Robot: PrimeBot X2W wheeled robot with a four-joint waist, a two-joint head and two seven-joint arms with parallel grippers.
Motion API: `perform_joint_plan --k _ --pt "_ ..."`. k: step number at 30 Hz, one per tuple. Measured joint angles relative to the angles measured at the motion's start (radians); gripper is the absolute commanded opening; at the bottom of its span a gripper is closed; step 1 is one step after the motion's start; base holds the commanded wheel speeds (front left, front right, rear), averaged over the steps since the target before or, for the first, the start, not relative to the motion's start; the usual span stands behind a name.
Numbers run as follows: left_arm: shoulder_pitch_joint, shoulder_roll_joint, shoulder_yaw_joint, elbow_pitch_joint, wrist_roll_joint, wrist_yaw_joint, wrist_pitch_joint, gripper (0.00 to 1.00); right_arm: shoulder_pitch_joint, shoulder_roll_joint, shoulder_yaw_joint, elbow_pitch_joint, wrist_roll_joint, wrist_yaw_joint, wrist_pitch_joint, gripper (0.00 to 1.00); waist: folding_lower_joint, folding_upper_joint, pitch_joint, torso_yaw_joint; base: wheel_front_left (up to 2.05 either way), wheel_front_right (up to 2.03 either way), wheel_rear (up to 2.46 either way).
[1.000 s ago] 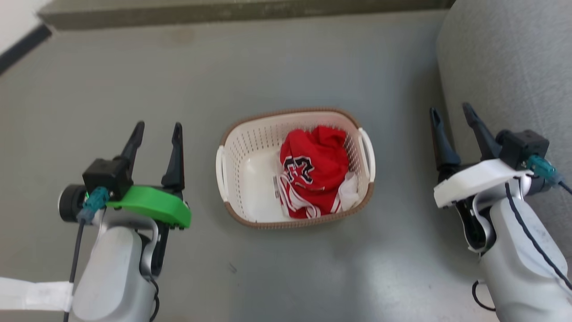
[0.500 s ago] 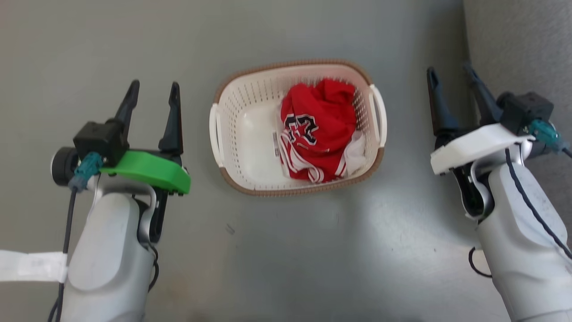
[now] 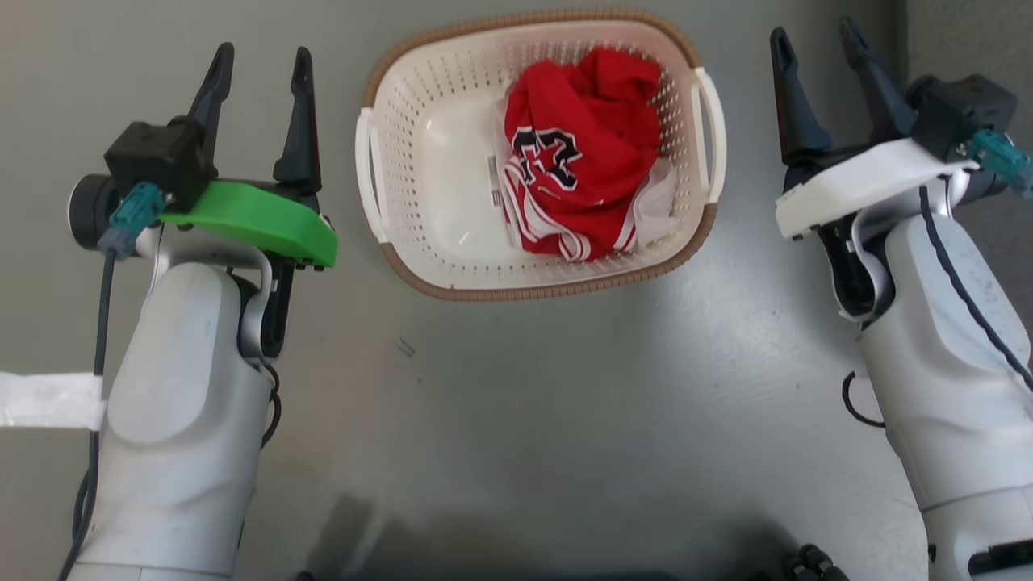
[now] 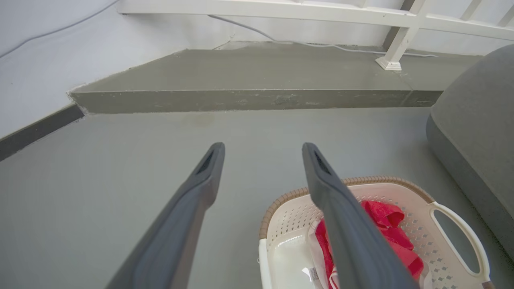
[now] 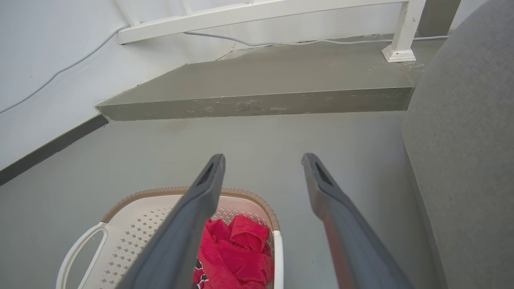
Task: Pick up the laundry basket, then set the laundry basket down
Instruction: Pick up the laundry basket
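Two grippers and one laundry basket (image 3: 403, 97) show in my head view. The basket sits on the grey floor (image 3: 516, 403) at top centre, between the left gripper (image 3: 262, 52) and the right gripper (image 3: 812, 31), and it touches neither. Each claw is spread, with nothing between its two dark fingers (image 3: 300, 121). I count two white handles, a left handle (image 3: 369, 173) and a right handle (image 3: 718, 137). Inside lies one crumpled red jersey (image 3: 585, 145) with dark, white-edged numerals. It is heaped in the right half over a bit of white cloth (image 3: 658, 218), and the left half shows bare bottom. A green cover (image 3: 250, 222) tops the left wrist, a white cover (image 3: 863, 181) the right. Grey upholstered furniture (image 3: 968, 32) fills the top right corner, just beside the right gripper.

In the left wrist view my two fingers stand parted over the floor. The right-hand one crosses in front of the basket, which lies at lower right. Beyond what the head view gives me, I get one raised concrete step (image 4: 257, 98) and one white railing (image 4: 281, 10) with a post (image 4: 396, 44) standing on it.

In the right wrist view the basket lies at lower left, the left-hand finger cuts across it, and the furniture rises along the right edge, beside the right-hand finger.
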Motion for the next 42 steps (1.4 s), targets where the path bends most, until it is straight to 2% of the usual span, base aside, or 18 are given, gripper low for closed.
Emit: perform_joint_plan --k 12,26,42 --pt "-0.083 -0.007 -0.022 0.158 -0.038 -0.021 0.029 1.00 -0.093 0.012 0.038 0.150 -0.010 0.002 0.000 1.00 0.0000 0.0000 0.104 -0.007 0.00 0.00 0.00" --pt "-0.144 -0.009 -0.055 0.323 -0.087 -0.041 0.078 1.00 -0.159 0.027 0.068 0.324 -0.009 0.010 0.009 1.00 -0.0001 0.0000 0.162 -0.025 0.00 0.00 0.00" --pt "-0.261 -0.011 -0.087 0.457 -0.124 -0.052 0.125 1.00 -0.272 0.041 0.119 0.450 -0.004 0.010 0.015 1.00 -0.0001 0.0000 0.236 -0.043 0.00 0.00 0.00"
